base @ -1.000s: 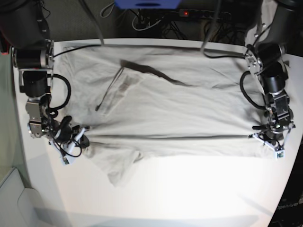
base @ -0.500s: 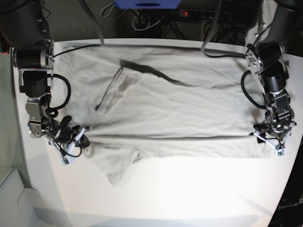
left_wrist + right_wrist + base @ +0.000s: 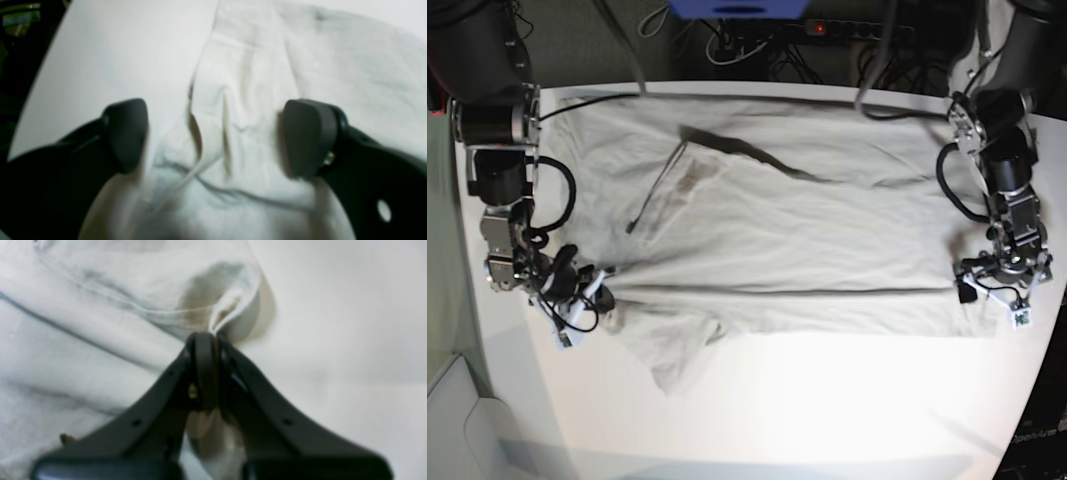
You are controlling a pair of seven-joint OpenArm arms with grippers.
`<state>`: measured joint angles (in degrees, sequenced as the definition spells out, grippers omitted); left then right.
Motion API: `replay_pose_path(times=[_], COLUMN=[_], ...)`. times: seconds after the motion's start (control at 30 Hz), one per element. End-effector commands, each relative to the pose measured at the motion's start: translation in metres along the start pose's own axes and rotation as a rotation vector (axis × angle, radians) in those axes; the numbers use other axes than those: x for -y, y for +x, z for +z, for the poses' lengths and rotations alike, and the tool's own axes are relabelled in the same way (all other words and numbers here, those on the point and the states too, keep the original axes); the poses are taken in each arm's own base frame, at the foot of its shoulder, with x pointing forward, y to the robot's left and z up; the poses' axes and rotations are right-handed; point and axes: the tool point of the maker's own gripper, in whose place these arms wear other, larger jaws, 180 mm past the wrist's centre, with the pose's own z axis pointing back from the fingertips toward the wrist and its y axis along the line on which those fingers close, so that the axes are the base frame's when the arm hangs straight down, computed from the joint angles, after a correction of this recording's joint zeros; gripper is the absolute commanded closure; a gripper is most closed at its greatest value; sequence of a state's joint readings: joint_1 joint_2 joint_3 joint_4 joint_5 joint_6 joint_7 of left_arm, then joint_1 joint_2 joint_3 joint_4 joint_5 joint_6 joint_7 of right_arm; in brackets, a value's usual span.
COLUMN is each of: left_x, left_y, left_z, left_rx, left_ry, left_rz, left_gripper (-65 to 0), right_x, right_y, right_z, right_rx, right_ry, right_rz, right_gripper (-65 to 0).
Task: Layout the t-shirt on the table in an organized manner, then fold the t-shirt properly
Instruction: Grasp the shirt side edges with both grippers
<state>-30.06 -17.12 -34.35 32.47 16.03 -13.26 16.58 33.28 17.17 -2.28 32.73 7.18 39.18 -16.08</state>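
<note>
The left pincer (image 3: 213,136) has just sprung wide, dropping the t-shirt (image 3: 777,240) hem onto the surface (image 3: 827,400), while the right pincer (image 3: 206,340) stays clamped on its corner.

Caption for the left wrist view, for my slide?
Left tool open above the wrinkled light grey-beige t-shirt on the white table.

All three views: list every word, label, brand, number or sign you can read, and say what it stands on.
None can be read.
The t-shirt: plain, with no print; a faint darker patch near its collar is too blurred to tell.
The table: bare white, no marks.
Left claw and right claw: no lettering visible.
</note>
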Motion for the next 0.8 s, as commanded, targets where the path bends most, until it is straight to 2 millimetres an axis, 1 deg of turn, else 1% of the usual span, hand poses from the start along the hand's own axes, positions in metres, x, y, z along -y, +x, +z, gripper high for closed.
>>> replay_pose_path(times=[0.0,0.1,0.13,0.2,0.27,0.37,0.43,0.5,0.53,0.6,0.67,0.77], left_x=[-0.013,-0.013,-0.012,-0.011,-0.011,-0.010,-0.007,-0.007,-0.007,-0.007,-0.011,-0.015], left_y=[0.015,0.010,0.009,0.008,0.008,0.007,0.005,0.003,0.002,-0.007,-0.013,-0.015], left_z=[0.000,-0.003,-0.003,-0.003,-0.003,-0.003,-0.003,-0.003,-0.003,-0.004,-0.004,-0.004], left_rx=[0.011,-0.011,-0.013,-0.017,-0.017,-0.017,-0.021,-0.024,-0.025,-0.046,-0.056,-0.055], left_ry=[0.028,0.021,0.019,0.014,0.011,0.010,0.006,0.005,0.005,0.001,0.005,0.011], left_rz=[-0.005,0.006,0.005,0.005,0.004,0.006,0.008,0.009,0.009,0.029,0.077,0.111], left_gripper=[-62.3,-60.7,-59.6,-55.1,-46.5,-26.0,-14.0,-6.4,-4.5,-2.6,-0.3,-0.4], right_x=[0.008,0.010,0.014,0.016,0.017,0.017,0.018,0.024,0.025,0.026,0.027,0.028], right_y=[0.022,0.021,0.020,0.020,0.020,0.020,0.020,0.019,0.019,0.018,0.018,0.017], right_z=[0.006,0.007,0.010,0.010,0.011,0.011,0.012,0.015,0.016,0.017,0.017,0.018], right_rx=[0.042,0.039,0.037,0.037,0.036,0.035,0.034,0.032,0.032,0.030,0.030,0.027], right_ry=[-0.008,-0.012,-0.019,-0.022,-0.025,-0.025,-0.027,-0.036,-0.039,-0.041,-0.043,-0.045], right_rz=[0.027,0.028,0.030,0.029,0.030,0.031,0.031,0.032,0.033,0.032,0.032,0.035], right_gripper=[-0.2,-0.2,-0.2,-0.2,-0.2,-0.2,-0.2,-0.2,-0.2,-0.2,-0.2,-0.2])
